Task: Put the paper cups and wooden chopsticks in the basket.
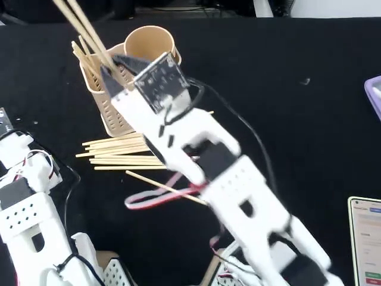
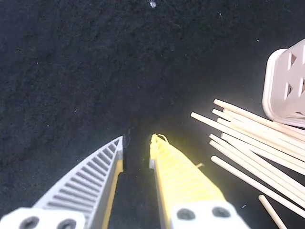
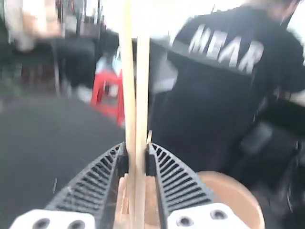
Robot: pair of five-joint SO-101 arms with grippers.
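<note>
A beige slotted basket (image 1: 109,110) stands at the back left with a paper cup (image 1: 149,43) and several chopsticks in it. My right gripper (image 1: 112,70) hovers over the basket, shut on two wooden chopsticks (image 1: 80,24) that stick up and away from it. In the right wrist view the two sticks (image 3: 134,95) run between the black fingers (image 3: 102,176), with the cup's rim (image 3: 233,193) just beyond. A pile of chopsticks (image 1: 122,152) lies on the black table in front of the basket. My left gripper (image 2: 137,143) is low over the table beside that pile (image 2: 252,143), narrowly open and holding nothing.
One loose chopstick (image 1: 164,186) lies slanted near a red and white cable (image 1: 152,199). The basket's corner (image 2: 286,81) is close to my left gripper. A phone (image 1: 364,238) and a purple object (image 1: 375,92) sit at the right edge.
</note>
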